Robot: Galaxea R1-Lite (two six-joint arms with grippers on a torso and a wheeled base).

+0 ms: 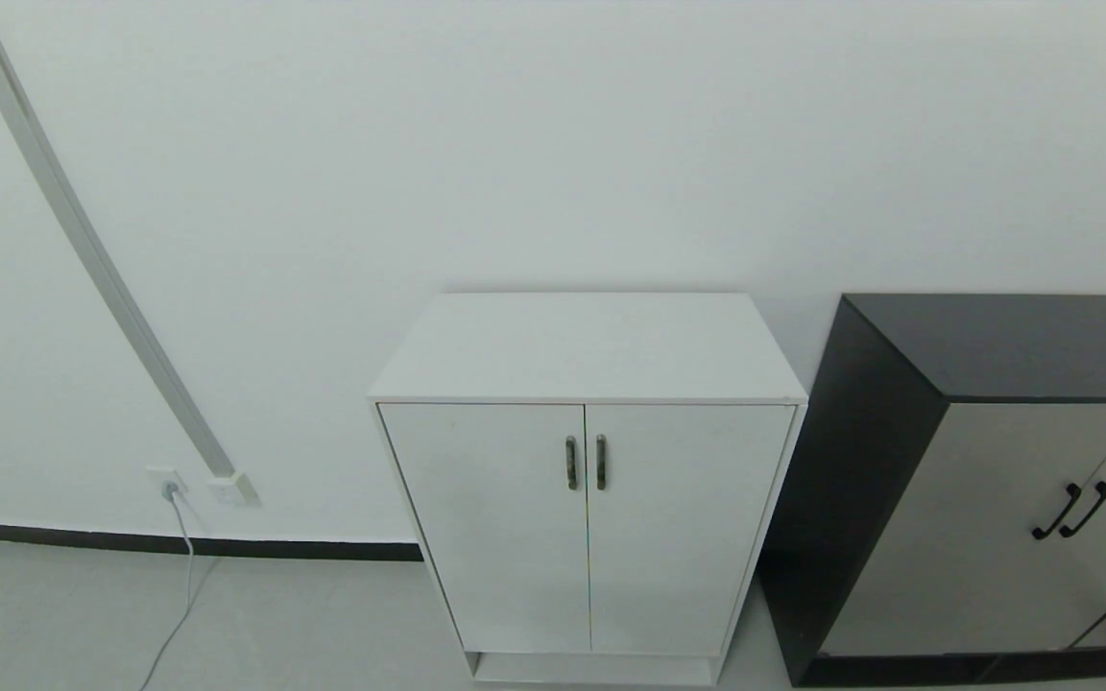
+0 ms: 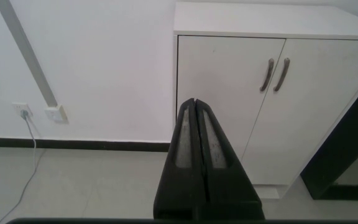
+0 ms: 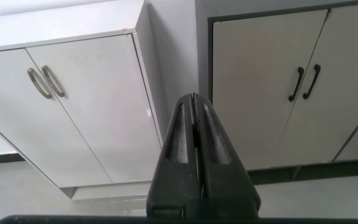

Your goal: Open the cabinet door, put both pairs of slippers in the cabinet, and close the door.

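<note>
White wall (image 1: 534, 144) behind white cabinet (image 1: 587, 347), both doors (image 1: 491, 537) closed, contents hidden.

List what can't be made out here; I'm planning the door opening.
White cabinet inside: hidden by its shut doors, all views.
Black cabinet: right part cut off by the head view's edge.
Floor before both cabinets: cut off by the head view's lower edge.
Cable end: runs off the head view's lower edge.
</note>
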